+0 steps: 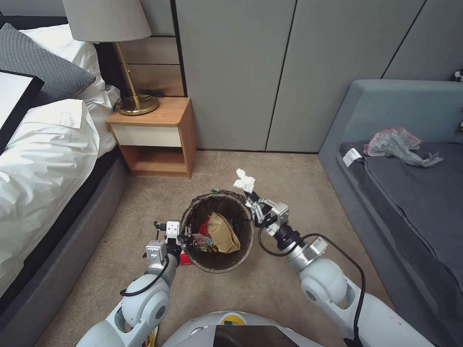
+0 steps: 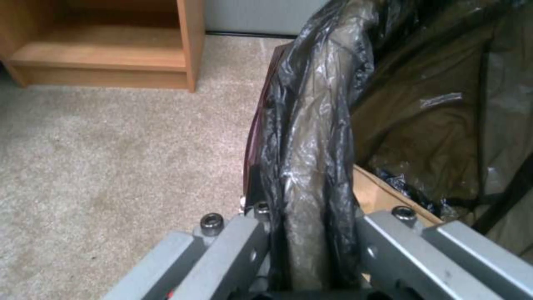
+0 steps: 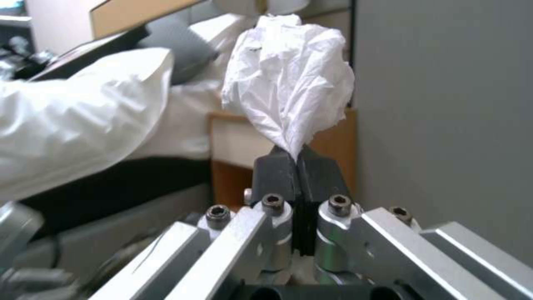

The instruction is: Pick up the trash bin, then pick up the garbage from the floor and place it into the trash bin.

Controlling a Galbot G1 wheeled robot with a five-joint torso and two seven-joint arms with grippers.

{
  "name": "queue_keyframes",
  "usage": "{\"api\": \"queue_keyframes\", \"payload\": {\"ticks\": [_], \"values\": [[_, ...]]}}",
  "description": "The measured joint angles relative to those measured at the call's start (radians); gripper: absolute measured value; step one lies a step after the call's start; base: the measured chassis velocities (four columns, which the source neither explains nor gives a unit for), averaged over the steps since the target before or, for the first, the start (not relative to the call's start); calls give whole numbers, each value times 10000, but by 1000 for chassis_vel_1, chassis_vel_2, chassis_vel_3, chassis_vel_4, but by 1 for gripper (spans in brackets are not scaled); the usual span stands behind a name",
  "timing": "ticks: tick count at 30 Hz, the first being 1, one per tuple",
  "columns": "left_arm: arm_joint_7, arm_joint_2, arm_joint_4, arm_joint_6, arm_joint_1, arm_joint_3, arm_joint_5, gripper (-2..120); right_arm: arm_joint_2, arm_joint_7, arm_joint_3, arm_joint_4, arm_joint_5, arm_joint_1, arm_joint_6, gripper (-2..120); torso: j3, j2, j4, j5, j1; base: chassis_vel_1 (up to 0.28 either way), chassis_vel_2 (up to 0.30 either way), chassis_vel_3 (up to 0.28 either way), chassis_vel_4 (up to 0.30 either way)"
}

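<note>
Carpeted floor (image 1: 270, 284): open strip between bed (image 1: 43, 183) and sofa (image 1: 410, 202), nightstand (image 1: 154, 137) at the wall. Trash bin (image 1: 193, 217): mid-floor, rim clamped in left gripper (image 1: 185, 239) jaws. White tissue wad (image 1: 245, 181): pinched in closed right gripper (image 1: 251, 196) jaws, just beyond bin's far rim.

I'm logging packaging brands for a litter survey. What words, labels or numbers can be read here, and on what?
None can be read.
Snack wrapper in the trash bin: print too small.
Tag on the sofa cushion: too small.
Tissue wad held by the right gripper: blank.
</note>
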Motion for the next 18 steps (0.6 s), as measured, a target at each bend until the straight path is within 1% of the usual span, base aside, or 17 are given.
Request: {"api": "queue_keyframes", "payload": {"ticks": [11, 16, 17, 18], "values": [[3, 1, -8, 3, 12, 4, 9, 2, -174, -60, -693, -279, -92, 179, 45, 0, 0, 0, 0, -1, 0, 0, 0, 0, 0], [6, 6, -46, 5, 32, 4, 15, 2, -240, -115, -1280, -698, -184, 490, 121, 0, 0, 0, 2, 0, 0, 0, 0, 0, 0], [7, 12, -78, 5, 46, 1, 18, 2, -225, -113, -1559, -941, -254, 662, 155, 0, 0, 0, 1, 0, 0, 0, 0, 0, 0], [7, 12, -78, 5, 46, 1, 18, 2, -225, -113, -1559, -941, -254, 662, 155, 0, 0, 0, 1, 0, 0, 0, 0, 0, 0]]}}
